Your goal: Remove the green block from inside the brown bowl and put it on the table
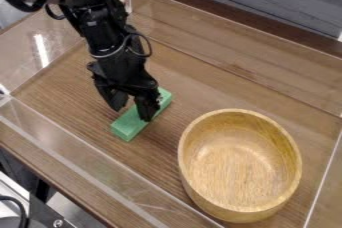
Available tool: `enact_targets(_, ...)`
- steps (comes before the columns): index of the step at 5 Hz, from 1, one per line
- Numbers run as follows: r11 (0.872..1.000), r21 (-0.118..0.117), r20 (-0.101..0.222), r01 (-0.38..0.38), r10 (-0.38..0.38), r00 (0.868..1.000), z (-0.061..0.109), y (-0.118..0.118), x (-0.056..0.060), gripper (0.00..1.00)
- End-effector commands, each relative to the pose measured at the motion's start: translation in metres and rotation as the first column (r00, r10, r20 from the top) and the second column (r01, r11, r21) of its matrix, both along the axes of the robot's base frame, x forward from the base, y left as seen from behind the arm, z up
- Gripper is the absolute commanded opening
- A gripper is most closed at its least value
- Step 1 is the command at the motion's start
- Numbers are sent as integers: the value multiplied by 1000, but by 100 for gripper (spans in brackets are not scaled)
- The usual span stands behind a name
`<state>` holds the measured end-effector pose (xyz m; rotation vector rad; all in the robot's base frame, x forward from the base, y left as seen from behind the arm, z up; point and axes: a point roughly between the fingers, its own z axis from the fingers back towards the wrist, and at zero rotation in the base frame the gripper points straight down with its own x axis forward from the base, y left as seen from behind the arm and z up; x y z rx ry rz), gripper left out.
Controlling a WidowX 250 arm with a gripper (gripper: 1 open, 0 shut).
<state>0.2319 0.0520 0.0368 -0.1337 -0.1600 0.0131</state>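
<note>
The green block point(131, 123) lies flat on the table point(227, 82), just left of the brown bowl point(242, 163), which holds nothing. My black gripper point(130, 102) hangs right over the block's far half with its fingers point(143, 103) spread open and pointing down. The fingers hide the block's middle. Whether the tips touch the block cannot be told.
Low clear plastic walls point(80, 157) border the tabletop on all sides. The bowl stands near the front right corner. Bare wood lies behind the block and bowl toward the back wall.
</note>
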Motion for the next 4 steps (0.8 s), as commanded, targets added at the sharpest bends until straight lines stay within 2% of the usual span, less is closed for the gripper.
enact_targets(1, 1000, 6, 27, 10, -10, 1000, 2, 0, 5, 100)
enact_targets(2, 1000, 2, 25, 5, -5, 1000, 0, -1, 5, 0)
enact_targets(4, 1000, -3, 8, 1, -1, 1000, 5, -2, 7, 0)
